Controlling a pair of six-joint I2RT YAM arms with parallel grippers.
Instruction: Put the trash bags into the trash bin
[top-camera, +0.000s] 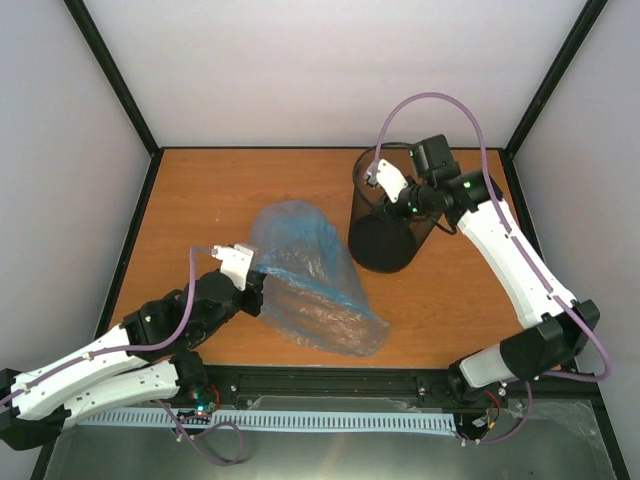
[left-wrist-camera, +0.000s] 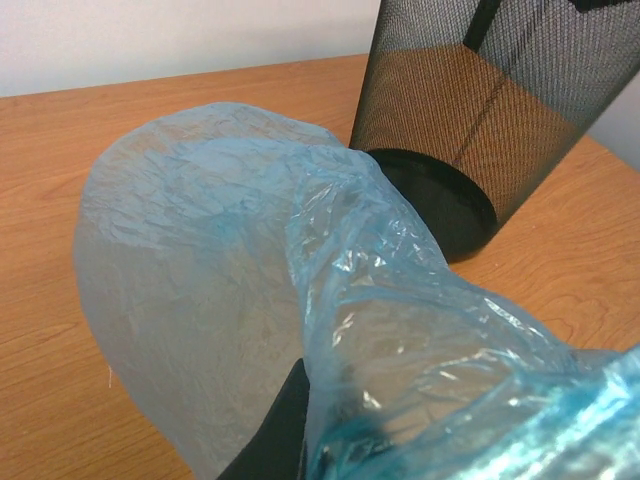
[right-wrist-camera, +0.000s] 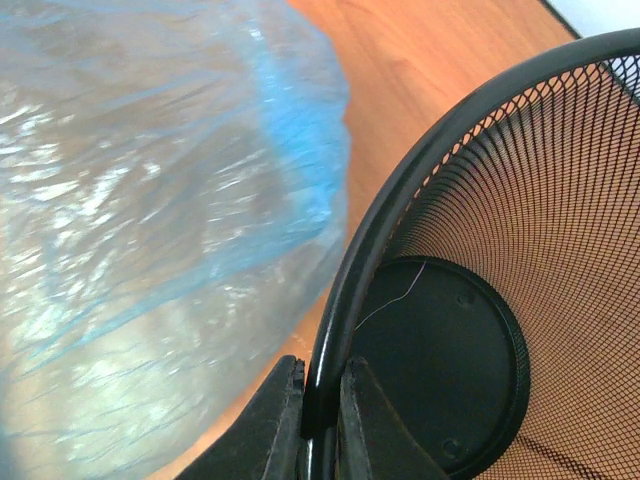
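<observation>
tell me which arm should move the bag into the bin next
Left. The left hand grips the blue bag, which hangs beside the bin. The right hand is clamped on the bin's rim, so it can likely only steady it.

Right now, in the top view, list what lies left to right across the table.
First the left gripper, then the bag, then the bin.

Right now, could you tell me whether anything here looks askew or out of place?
The bin seems to lean rather than stand upright, its rim pinched by the right pincer. The bag hangs crumpled beside it, held by the left pincer.
</observation>
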